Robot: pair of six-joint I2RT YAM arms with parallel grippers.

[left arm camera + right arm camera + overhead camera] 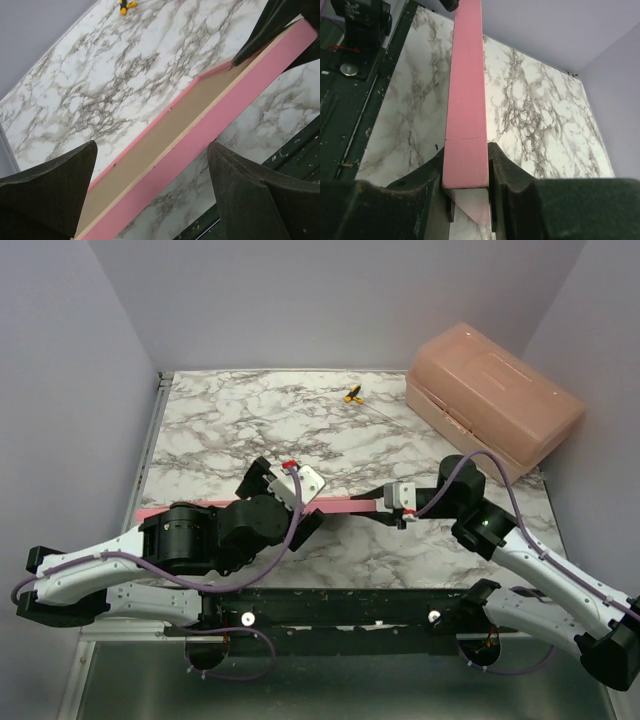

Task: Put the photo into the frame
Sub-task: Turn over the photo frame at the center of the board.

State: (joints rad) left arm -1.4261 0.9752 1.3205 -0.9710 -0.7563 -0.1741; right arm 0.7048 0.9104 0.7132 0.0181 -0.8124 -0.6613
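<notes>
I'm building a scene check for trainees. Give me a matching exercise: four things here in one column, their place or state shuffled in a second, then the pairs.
1. frame
2. salmon box
3. small yellow-and-black object
4. left gripper

A. far right corner of the table, lid shut
B. open, straddling the frame
C. on edge, one end clamped by the right gripper
D. alone near the table's far edge

Pairs: 1-C, 2-A, 3-D, 4-B

Bright, even, diffuse light in all views; shadows on bench faint, soft-edged. Wrist views: marble sharp, near fingers dark, soft-focus.
</notes>
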